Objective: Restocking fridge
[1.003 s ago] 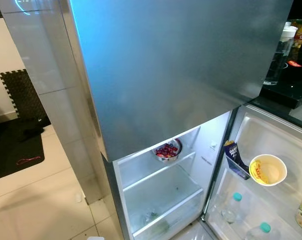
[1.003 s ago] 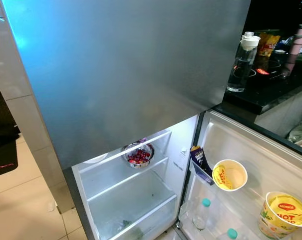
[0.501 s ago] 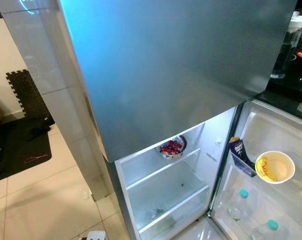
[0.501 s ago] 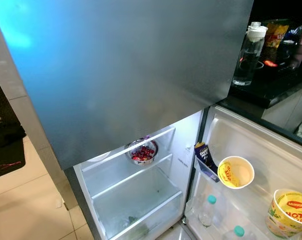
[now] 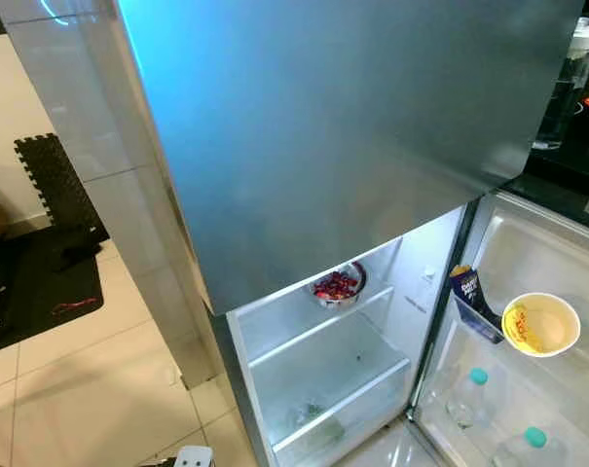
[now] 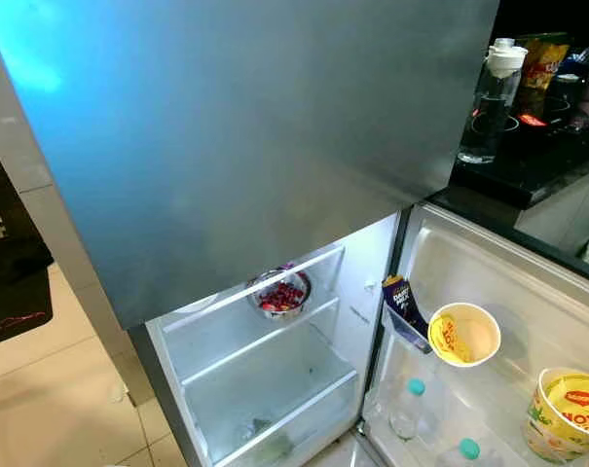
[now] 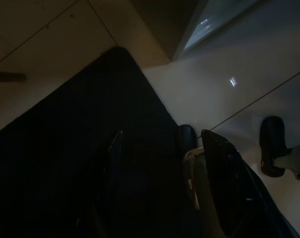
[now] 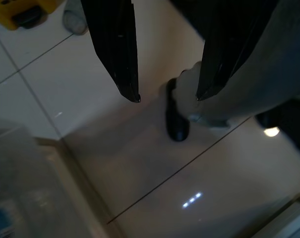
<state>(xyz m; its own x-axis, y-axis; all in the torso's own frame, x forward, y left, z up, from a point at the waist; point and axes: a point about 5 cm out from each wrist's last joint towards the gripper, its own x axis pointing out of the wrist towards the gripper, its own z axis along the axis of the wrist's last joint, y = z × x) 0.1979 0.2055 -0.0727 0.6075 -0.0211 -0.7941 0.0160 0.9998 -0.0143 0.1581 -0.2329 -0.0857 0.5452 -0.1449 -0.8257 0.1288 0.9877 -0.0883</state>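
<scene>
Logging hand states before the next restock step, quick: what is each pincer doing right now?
Left pincer: open, holding nothing, hanging over the dark mat.
Right pincer: open, empty, hanging above the tiled floor.

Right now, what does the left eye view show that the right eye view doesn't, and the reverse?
Left eye view alone: a small white object on the floor tiles at the bottom edge.

Right eye view alone: a yellow noodle cup in the fridge door shelf, and snack packets on the dark counter.

Both: the open fridge, the bowl of red fruit on its shelf, the empty yellow cup, the blue packet and a teal-capped bottle in the door.
</scene>
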